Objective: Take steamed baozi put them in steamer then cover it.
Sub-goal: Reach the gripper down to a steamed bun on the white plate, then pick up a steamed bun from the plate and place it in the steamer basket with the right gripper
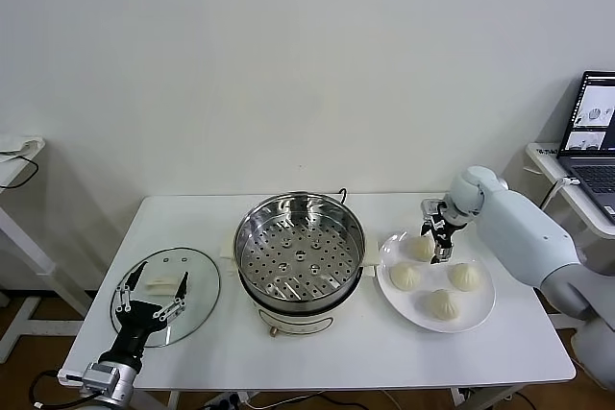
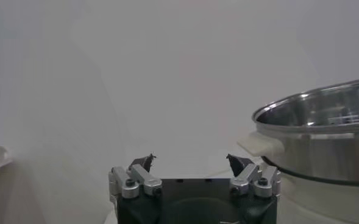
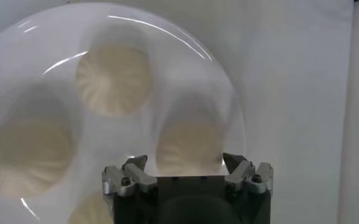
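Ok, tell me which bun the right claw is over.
The bun at the plate's back edge, nearest the pot; the right claw hangs open over it.

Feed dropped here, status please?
Right gripper open over plate, four baozi there. Left gripper open above cover. Steamer empty, unobstructed.

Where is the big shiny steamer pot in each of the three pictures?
Head view: the steamer stands mid-table, open, between the glass cover and the plate of baozi.
Left wrist view: its steel wall and rim show at the picture's right edge, beyond the open left gripper.
Right wrist view: not in it; only plate, baozi and the open right gripper.
Shared landmark: the white table appears in every view.
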